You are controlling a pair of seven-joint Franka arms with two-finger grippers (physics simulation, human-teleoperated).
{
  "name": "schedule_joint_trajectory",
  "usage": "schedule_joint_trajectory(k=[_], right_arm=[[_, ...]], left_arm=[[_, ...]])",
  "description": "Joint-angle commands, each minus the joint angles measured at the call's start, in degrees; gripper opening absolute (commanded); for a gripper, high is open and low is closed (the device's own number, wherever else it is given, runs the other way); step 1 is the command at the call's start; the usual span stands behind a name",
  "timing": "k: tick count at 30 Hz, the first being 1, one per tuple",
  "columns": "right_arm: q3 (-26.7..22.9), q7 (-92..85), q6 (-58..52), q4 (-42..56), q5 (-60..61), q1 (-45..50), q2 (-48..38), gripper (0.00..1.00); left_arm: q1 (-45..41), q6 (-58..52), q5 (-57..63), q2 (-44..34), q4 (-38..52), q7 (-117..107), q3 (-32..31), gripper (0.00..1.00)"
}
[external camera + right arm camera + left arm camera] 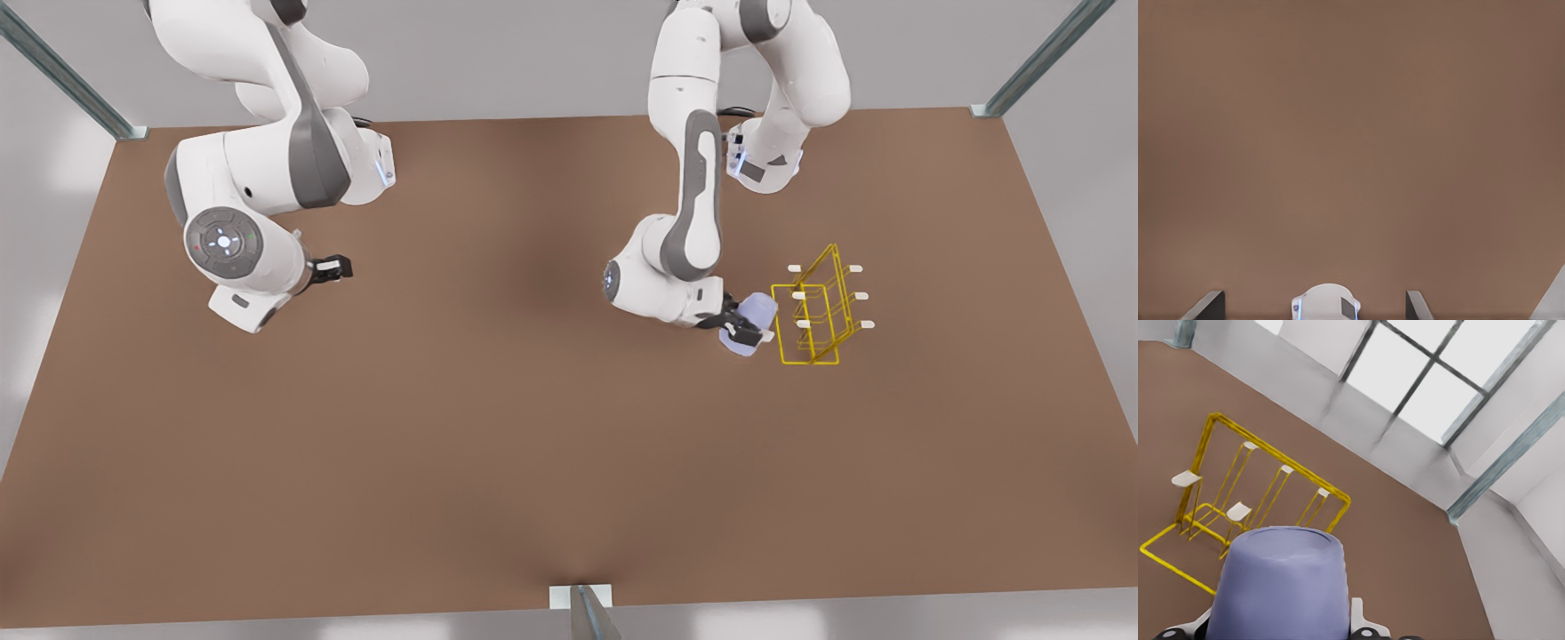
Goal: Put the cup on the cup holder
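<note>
Left gripper (pixel 745 324) sits at the front view's right, low over the brown table (pixel 498 462), fingers clamped on the cup (pixel 752 322). The cup is a plain lavender-blue tumbler, held tipped on its side and clear of the tabletop as far as the front view shows. It is just beside the cup holder (pixel 813 311), on that rack's side toward the front view's left; whether cup and wire touch cannot be told. The holder is a yellow thin-wire rack standing upright on the table, with rectangular frames and white-tipped pegs sticking out sideways to both sides. In the left wrist view the cup (pixel 1279 587) fills the near foreground, one flat end facing away from the camera, the pale gripper fingers (pixel 1358 619) pressed against its flanks. Beyond it stands the cup holder (pixel 1258 497), pegs pointing roughly toward the camera, none of them inside the cup. Right gripper (pixel 331 268) is at the front view's left, well apart from cup and rack, hovering above bare table; that arm waits. Right wrist view shows the table (pixel 1351 133) surface below, with two dark fingertips (pixel 1205 307) set wide apart, nothing between them.
</note>
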Motion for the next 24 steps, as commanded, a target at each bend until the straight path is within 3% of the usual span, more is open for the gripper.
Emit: schedule_joint_trajectory(k=[1, 5, 8, 21, 24], right_arm=[[-0.06, 0.56, 0.0, 0.01, 0.0, 0.02, -0.07, 1.0], [-0.06, 0.56, 0.0, -0.08, 0.0, -0.07, 0.11, 1.0], [-0.06, 0.65, 0.0, -0.17, 0.0, -0.07, 0.11, 1.0], [-0.06, 0.65, 0.0, -0.16, 0.0, 0.28, 0.37, 1.0], [0.03, 0.65, 0.0, -0.17, 0.0, 0.28, 0.55, 1.0]], left_arm=[[-2.19, -9.08, 6.07, 0.99, -2.87, 25.13, 3.13, 0.77], [-9.4, -6.0, 10.63, 2.66, -11.65, 43.67, 7.26, 0.77], [-9.84, -6.09, 11.17, 2.83, -11.92, 57.75, 7.43, 0.77], [-3.51, -2.75, 11.25, 4.15, -11.57, 55.99, 6.55, 0.8], [-1.23, -1.26, 9.94, 5.56, -11.57, 52.13, 3.74, 0.8]])
